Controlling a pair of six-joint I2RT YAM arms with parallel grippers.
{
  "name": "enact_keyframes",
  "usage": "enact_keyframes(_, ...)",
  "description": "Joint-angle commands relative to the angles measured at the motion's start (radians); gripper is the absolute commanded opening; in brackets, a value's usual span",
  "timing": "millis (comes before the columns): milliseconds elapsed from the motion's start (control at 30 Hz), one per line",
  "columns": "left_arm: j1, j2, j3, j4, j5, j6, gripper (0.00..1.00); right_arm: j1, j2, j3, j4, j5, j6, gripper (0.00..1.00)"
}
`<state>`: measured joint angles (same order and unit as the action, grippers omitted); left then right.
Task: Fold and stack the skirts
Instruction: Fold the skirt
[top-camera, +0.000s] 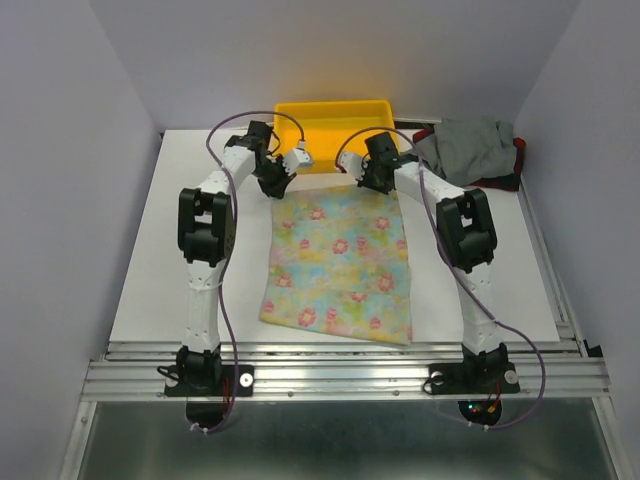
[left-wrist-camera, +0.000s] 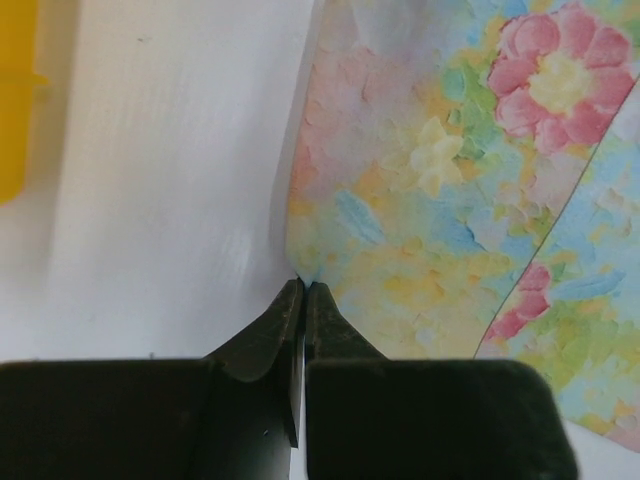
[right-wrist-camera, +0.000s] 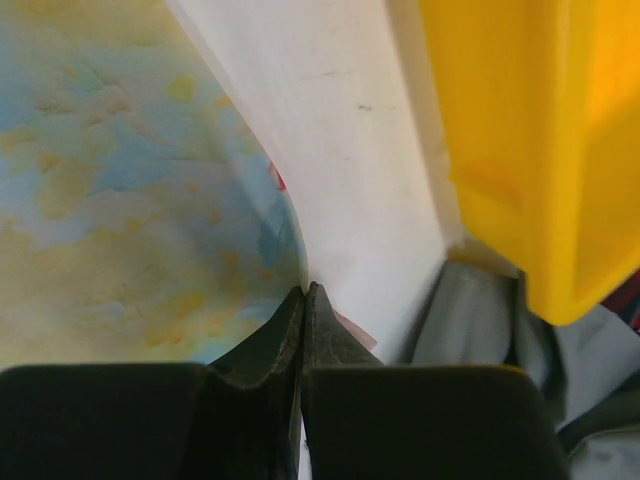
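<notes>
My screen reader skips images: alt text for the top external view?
A floral skirt lies flat on the table, the left gripper and right gripper closed on its far corners. Behind: a yellow tray and, far right, a grey skirt heaped on a plaid skirt.

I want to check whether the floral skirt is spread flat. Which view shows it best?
Top external: the whole floral skirt is in view, spread flat. Each wrist view shows only a patch of it by one far corner.
</notes>
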<state>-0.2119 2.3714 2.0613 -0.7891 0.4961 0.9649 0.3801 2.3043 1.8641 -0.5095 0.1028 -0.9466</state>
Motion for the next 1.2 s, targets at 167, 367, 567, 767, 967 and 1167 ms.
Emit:
enact_keyframes(167,0.025,-0.245,0.004,0.038,-0.008,-0.008,0.00,-0.009,-0.163,0.057,0.028,0.003,-0.006,0.01)
enact_keyframes(367,0.025,-0.418,-0.205,0.013,0.018,0.057,0.00,-0.009,-0.371,-0.076,-0.081,-0.080,0.005,0.01)
enact_keyframes(567,0.025,-0.645,-0.467,-0.028,0.044,0.176,0.00,0.051,-0.574,-0.279,-0.221,-0.184,0.038,0.01)
enact_keyframes(767,0.016,-0.854,-0.756,-0.079,0.029,0.299,0.00,0.224,-0.790,-0.638,-0.205,-0.207,0.115,0.01)
enact_keyframes(967,-0.007,-0.978,-1.047,-0.064,-0.027,0.385,0.00,0.313,-0.913,-0.862,-0.238,-0.285,0.141,0.01)
enact_keyframes(1167,-0.119,-0.991,-1.273,0.065,-0.094,0.318,0.00,0.342,-0.872,-1.025,-0.115,-0.284,0.115,0.01)
